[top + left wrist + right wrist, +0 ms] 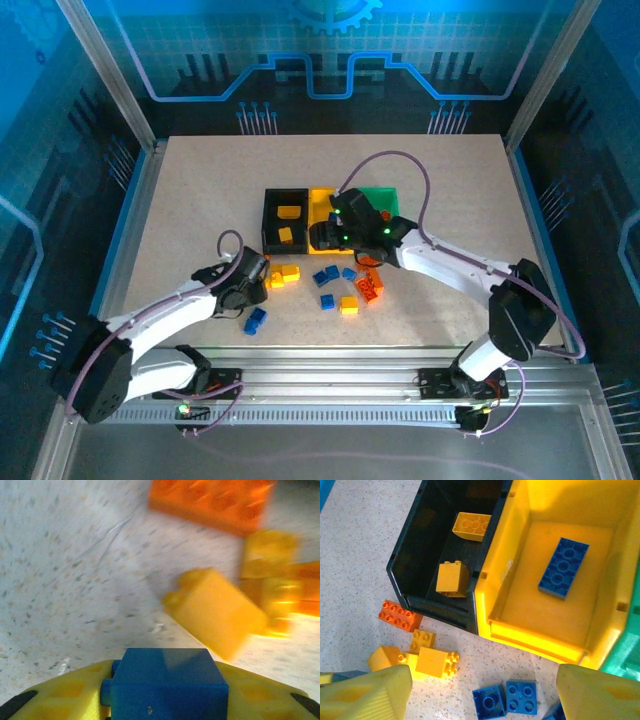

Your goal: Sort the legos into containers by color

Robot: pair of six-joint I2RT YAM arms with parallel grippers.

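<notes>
Speckled beige tabletop [200,200] inside a blue-lit, metal-framed enclosure. Black bin [268,215], yellow bin [320,203] and green bin [385,195] sit touching in a row at mid-table. Left arm runs low from its base at near left, forearm angled up and right. The left gripper [262,275] is just beside the loose yellow bricks [286,272]. Left wrist view: pads [65,695] closed on a blue brick [167,682], table and bricks beyond it blurred. Right arm is bent at the elbow near the right edge, forearm reaching left toward the bins, with the right gripper [335,235] over the yellow bin's front lip. Right wrist view: fingers [365,692] spread wide, nothing between them. Black bin holds two yellow pieces [452,577]. Yellow bin holds one long blue plate [563,567]. Loose in front of the bins: an orange-red brick [397,616], more yellow ones, two blue squares [505,700]. More blue and orange-red pieces are scattered nearer the arms.
</notes>
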